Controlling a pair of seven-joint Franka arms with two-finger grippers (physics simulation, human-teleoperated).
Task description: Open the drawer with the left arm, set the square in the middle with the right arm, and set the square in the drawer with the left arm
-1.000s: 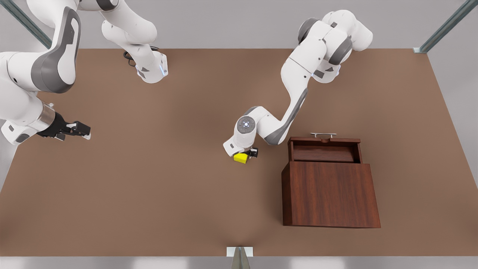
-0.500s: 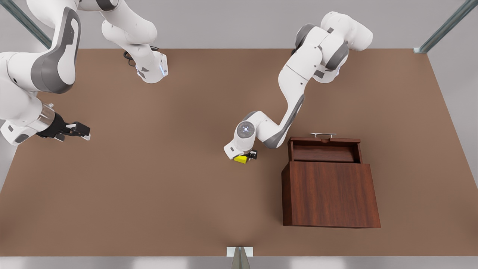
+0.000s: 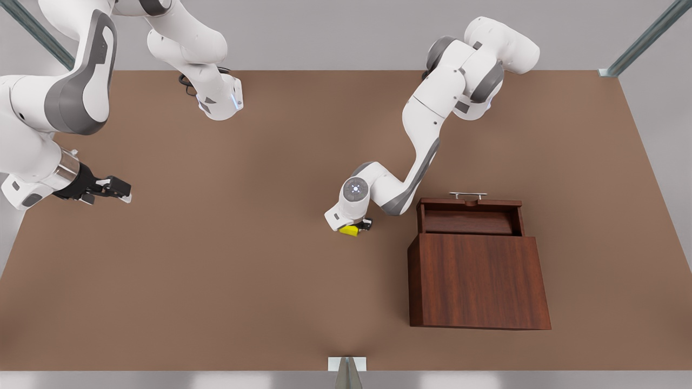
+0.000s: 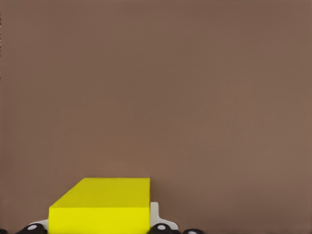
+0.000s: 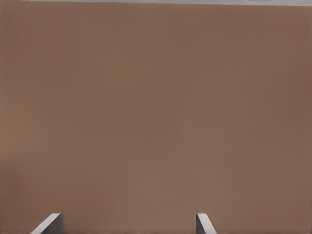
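Dark reddish-brown wooden drawer (image 3: 468, 216) open; left end effector (image 3: 357, 227) clamps small yellow cube (image 3: 350, 230) mid-worktop (image 3: 227, 259); drawer drop remains; right end effector (image 3: 111, 188) spread, idle.

Front view looks down from overhead; both wrist views sit close above the tabletop (image 3: 216, 259).

A slanted grey metal frame bar (image 3: 643, 39) runs off past the worktop's corner at two o'clock; another grey metal bar (image 3: 37, 33) slants at ten o'clock. A small pale grey bracket (image 3: 347, 365) sits at six o'clock.
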